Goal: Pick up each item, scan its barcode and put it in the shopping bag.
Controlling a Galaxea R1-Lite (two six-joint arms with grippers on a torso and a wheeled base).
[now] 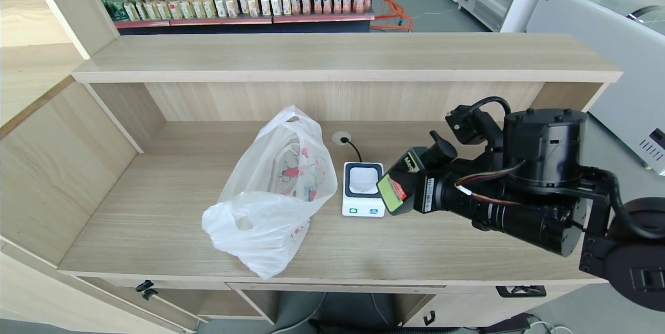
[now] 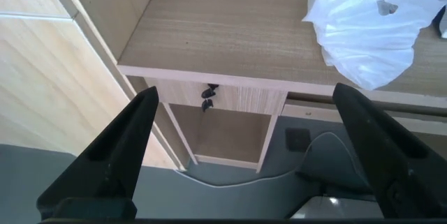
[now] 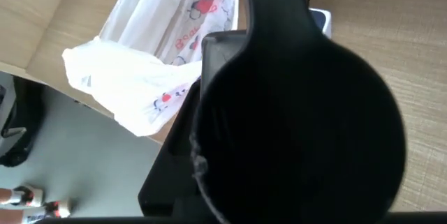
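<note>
While your right gripper (image 1: 423, 178) pinches the box (image 1: 396, 191) just beside the scanner (image 1: 363, 183), turn its coded side squarely over it, hold steady, then head for the bag (image 1: 275, 188).

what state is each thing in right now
shopping bag: slumped on the counter, empty
scanner: flat on the counter, cabled
black box: held tilted beside the scanner, off the counter
right gripper: shut on the black box
left gripper: open, empty
</note>
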